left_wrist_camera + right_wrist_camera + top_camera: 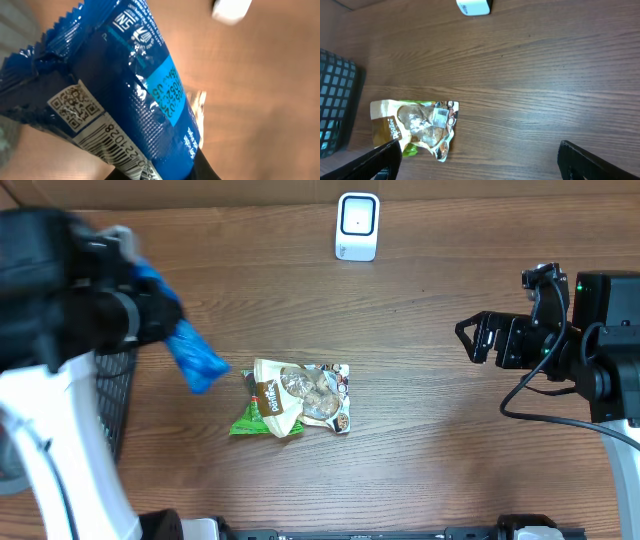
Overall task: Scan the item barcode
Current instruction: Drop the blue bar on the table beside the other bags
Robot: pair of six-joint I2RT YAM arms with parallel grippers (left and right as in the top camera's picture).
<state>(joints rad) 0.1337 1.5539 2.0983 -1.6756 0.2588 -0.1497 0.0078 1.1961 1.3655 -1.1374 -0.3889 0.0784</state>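
**Blue packet in my left grip, barcode cut short**

From overhead my left gripper (148, 308) is a blur, and its fingers show in front of the packet (145, 85) it is clamped on. The packet hangs above the table (430, 450), beside the basket (115, 390) and well apart from the scanner (357, 225) at the far edge. My left wrist view cuts the barcode (115, 152) off at the bottom edge; a QR code (75, 106) sits just beside it. I read "SN" in white near the crimped end. The digits on the light blue panel are upside down and too glossy to make out. The bag (295, 398) lies mid-table, the script on its brown label unreadable. My right gripper (478, 338) stands wide open on the right.
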